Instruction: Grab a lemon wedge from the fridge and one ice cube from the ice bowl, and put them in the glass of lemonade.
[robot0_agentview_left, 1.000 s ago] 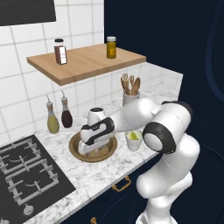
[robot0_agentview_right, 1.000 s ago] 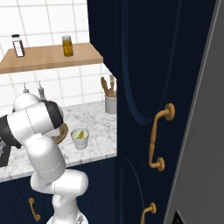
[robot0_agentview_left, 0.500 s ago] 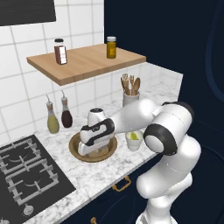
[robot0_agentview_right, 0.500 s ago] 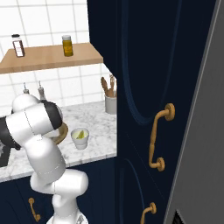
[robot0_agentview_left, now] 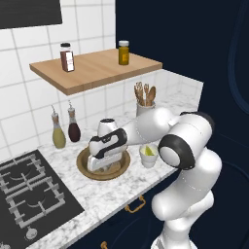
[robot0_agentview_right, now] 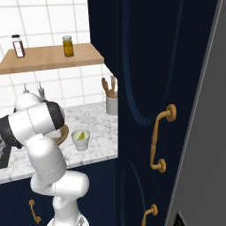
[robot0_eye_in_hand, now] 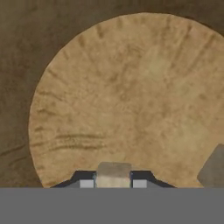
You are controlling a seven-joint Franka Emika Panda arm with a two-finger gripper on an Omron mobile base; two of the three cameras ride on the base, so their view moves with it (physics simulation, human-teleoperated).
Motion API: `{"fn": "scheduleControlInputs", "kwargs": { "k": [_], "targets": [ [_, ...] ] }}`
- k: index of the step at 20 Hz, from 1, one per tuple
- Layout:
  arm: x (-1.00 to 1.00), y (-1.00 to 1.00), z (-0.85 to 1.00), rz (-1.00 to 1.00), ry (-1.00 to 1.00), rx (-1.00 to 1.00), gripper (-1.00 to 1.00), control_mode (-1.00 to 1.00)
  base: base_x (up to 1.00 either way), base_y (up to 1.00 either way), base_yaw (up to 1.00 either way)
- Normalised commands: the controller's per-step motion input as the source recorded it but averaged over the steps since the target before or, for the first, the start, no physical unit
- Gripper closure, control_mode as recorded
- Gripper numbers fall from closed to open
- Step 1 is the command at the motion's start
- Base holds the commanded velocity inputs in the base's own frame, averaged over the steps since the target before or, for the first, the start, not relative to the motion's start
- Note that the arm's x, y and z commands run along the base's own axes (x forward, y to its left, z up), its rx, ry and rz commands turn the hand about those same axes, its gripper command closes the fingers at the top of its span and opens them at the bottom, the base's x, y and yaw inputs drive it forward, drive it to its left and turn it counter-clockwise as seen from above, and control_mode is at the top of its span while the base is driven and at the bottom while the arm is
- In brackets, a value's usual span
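I see a white marble counter (robot0_agentview_left: 104, 192) against white wall tiles, a black hob (robot0_agentview_left: 29, 189) at its left and navy cabinets (robot0_agentview_right: 145, 88) at its right. My gripper (robot0_eye_in_hand: 113, 183) is down in the ice bowl (robot0_agentview_left: 85, 169), jaws narrowed on an ice cube (robot0_eye_in_hand: 113, 173), another cube (robot0_eye_in_hand: 214, 168) near. The glass of lemonade (robot0_agentview_left: 149, 155) stands just beside the bowl.

glass of lemonade (robot0_agentview_right: 80, 139): on my table (robot0_agentview_right: 99, 126), lemon wedge (robot0_agentview_right: 80, 135) inside
utensil pot (robot0_agentview_right: 111, 105): behind the glass
ice bowl (robot0_agentview_right: 64, 134): just left of the glass, behind my arm
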Motion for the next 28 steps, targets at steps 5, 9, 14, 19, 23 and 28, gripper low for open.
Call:
{"fn": "scheduleControlInputs", "kwargs": {
  "k": [5, 9, 14, 19, 23, 28],
  "targets": [
    [-0.06, 0.00, -0.08, 0.00, 0.00, 0.00, 1.00, -1.00, 0.00, 0.00, 0.00],
    [-0.10, 0.00, 0.08, 0.00, -0.02, 0.00, 1.00, -1.00, 0.00, 0.00, 0.00],
    [-0.22, -0.10, 0.91, 0.00, 0.00, 0.00, 1.00, -1.00, 0.00, 0.00, 0.00],
    [-0.38, -0.49, 0.98, 0.00, 0.00, 0.00, 1.00, -1.00, 0.00, 0.00, 0.00],
    [-0.29, -0.73, 0.56, -0.09, -0.03, 0.00, 1.00, -1.00, 0.00, 0.00, 0.00],
    [-0.01, -0.91, 0.28, -0.28, 0.00, -0.06, 1.00, -1.00, 0.00, 0.00, 0.00]
  ]
}}
